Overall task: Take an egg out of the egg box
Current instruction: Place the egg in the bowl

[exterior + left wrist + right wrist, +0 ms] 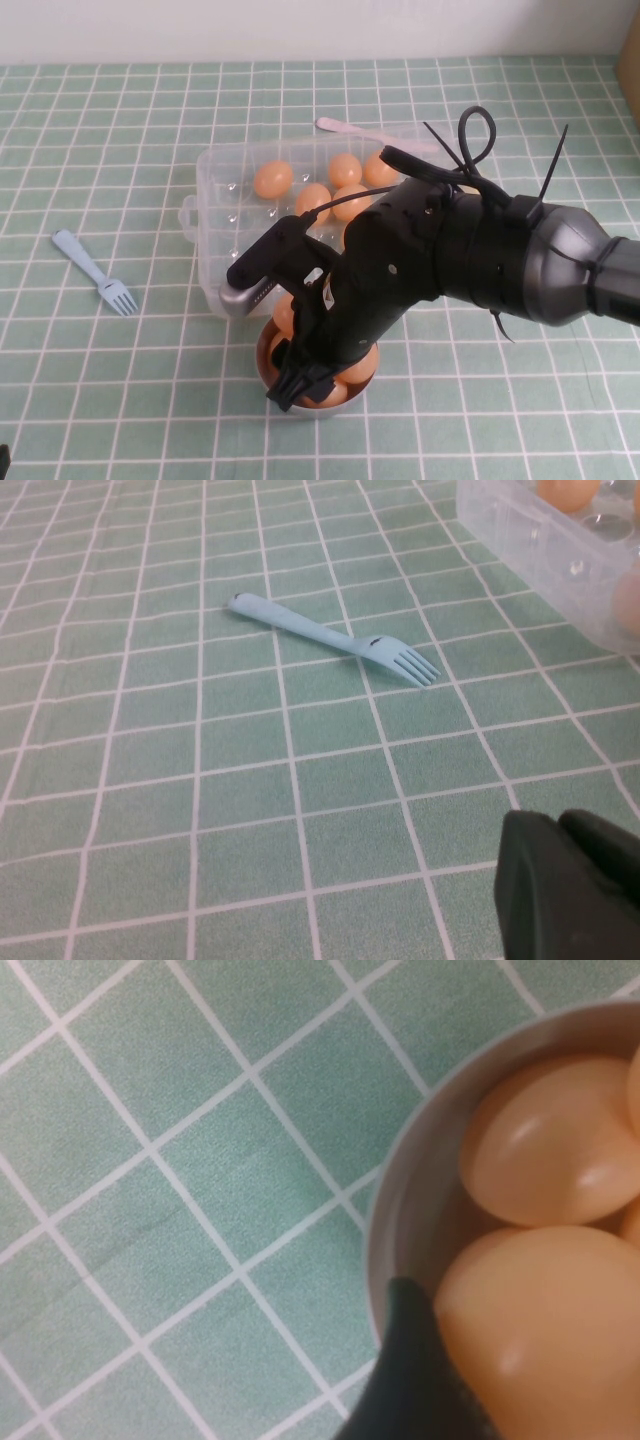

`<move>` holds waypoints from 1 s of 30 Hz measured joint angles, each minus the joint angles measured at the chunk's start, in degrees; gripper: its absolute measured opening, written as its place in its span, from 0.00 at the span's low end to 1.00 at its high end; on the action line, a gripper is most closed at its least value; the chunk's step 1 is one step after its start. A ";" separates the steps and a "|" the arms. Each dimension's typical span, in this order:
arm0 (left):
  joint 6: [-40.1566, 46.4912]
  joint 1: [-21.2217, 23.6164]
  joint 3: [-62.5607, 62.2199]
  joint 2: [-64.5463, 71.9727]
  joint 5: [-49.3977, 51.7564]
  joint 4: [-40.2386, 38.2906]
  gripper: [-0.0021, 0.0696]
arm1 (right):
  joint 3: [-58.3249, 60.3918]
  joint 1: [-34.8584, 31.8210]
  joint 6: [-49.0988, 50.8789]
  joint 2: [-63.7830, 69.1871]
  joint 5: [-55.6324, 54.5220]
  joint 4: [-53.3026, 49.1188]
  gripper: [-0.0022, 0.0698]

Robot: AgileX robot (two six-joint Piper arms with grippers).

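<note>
The clear plastic egg box [215, 230] stands mid-table with several orange-tan eggs [272, 179] in its cups. My right gripper [300, 385] is down in the small round grey bowl [262, 350] just in front of the box. In the right wrist view one dark finger [410, 1380] presses against an egg [550, 1340] inside the bowl's rim [400, 1210], beside another egg [550, 1150]. The second finger is out of view. My left gripper [562, 822] is shut and empty, low over the cloth, left of the box [540, 540].
A light blue plastic fork [95, 272] lies on the green checked cloth left of the box; it also shows in the left wrist view [330, 635]. A pink utensil [350, 128] lies behind the box. My right arm hides the box's near right part.
</note>
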 joint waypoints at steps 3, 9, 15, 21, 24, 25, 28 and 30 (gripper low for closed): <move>0.00 0.00 0.00 0.00 0.00 0.00 0.02 | 0.00 0.00 0.00 0.00 0.00 0.00 0.61; 0.00 0.00 0.00 0.00 0.00 0.00 0.02 | 0.00 0.00 0.00 0.00 0.00 0.00 0.62; 0.00 0.00 0.00 0.00 0.00 0.00 0.02 | 0.00 0.00 0.00 0.00 0.00 0.00 0.62; 0.00 0.00 0.00 0.00 0.00 0.00 0.02 | 0.00 0.00 0.00 0.00 0.00 0.00 0.66; 0.00 0.00 0.00 0.00 0.00 0.00 0.02 | 0.00 0.00 0.00 0.00 0.00 0.00 0.66; 0.00 0.00 0.00 0.00 0.00 0.00 0.02 | 0.00 0.00 0.00 0.00 0.00 0.00 0.66; 0.00 0.00 0.00 0.00 0.00 0.00 0.02 | 0.00 0.00 0.00 0.00 0.00 0.00 0.67; 0.00 0.00 0.00 0.00 0.00 0.00 0.02 | 0.00 0.00 0.00 0.00 0.00 0.00 0.67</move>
